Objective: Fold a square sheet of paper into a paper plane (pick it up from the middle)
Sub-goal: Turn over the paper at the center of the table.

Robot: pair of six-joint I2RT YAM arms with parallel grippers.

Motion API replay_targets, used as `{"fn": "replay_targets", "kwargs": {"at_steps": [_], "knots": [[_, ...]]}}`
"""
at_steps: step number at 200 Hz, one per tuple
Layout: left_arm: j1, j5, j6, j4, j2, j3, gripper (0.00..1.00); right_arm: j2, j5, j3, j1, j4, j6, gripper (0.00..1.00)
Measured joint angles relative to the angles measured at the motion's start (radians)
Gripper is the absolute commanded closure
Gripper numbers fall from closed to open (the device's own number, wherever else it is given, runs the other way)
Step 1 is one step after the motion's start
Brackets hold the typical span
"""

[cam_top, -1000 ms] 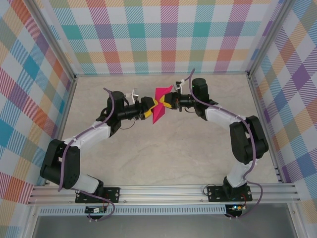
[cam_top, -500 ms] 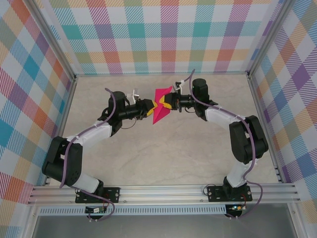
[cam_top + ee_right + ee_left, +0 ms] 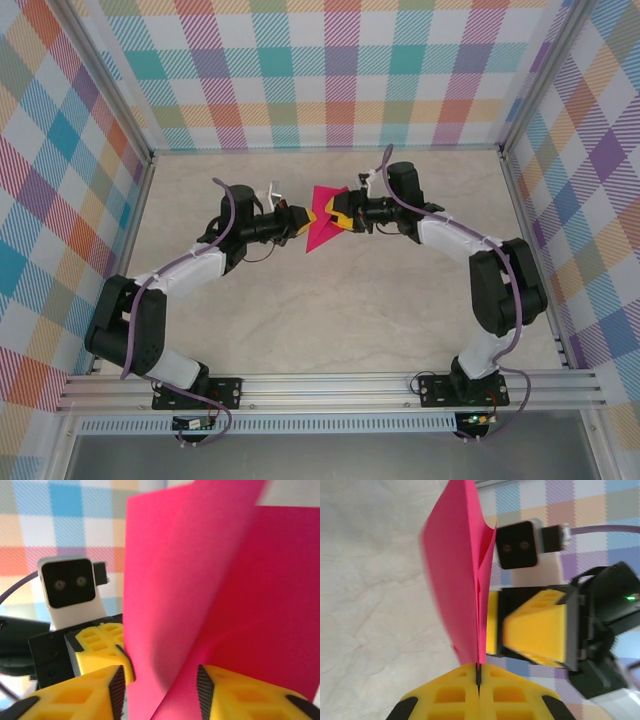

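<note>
Plaid-patterned walls [image 3: 330,70] enclosed a beige marbled tabletop [image 3: 330,330], and above its far middle the thin, matte magenta-pink paper sheet [image 3: 322,222], already doubled over on itself, hung in the air between the two arms. The yellow-fingered left gripper [image 3: 300,218] sat at the sheet's left edge, and its wrist view showed the jaws pressed fully together on the paper's lower edge [image 3: 478,669], the sheet [image 3: 462,565] rising edge-on straight out of the seam. The yellow-fingered right gripper [image 3: 338,212] sat at the sheet's right edge; from its own camera the fingers stood apart [image 3: 160,680] with the paper [image 3: 200,580] passing loosely between them, not pinched. Seen from above, the sheet's long axis ran far-to-near with a slight slant, crosswise to the line joining the two grippers, so both were about equally close to it. Compared with a second before, the roles had swapped: the left jaws, then spread around the paper, had closed on it, and the right jaws, then clamped, had parted. Judged from this, the right arm was free to back away.
</note>
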Motion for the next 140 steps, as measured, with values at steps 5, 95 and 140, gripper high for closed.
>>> {"fn": "replay_targets", "kwargs": {"at_steps": [5, 95, 140], "knots": [[0.0, -0.014, 0.021, -0.042, -0.001, 0.008, 0.97, -0.017, 0.024, 0.003, -0.002, -0.04, -0.027, 0.41], [-0.187, -0.866, 0.512, -0.975, 0.085, 0.486, 0.99, -0.212, 0.419, -0.019, -0.003, -0.365, -0.248, 0.22], [-0.326, -1.307, 0.492, -1.253, 0.386, 0.686, 1.0, -0.232, 0.538, -0.091, -0.003, -0.405, -0.246, 0.22]]}}
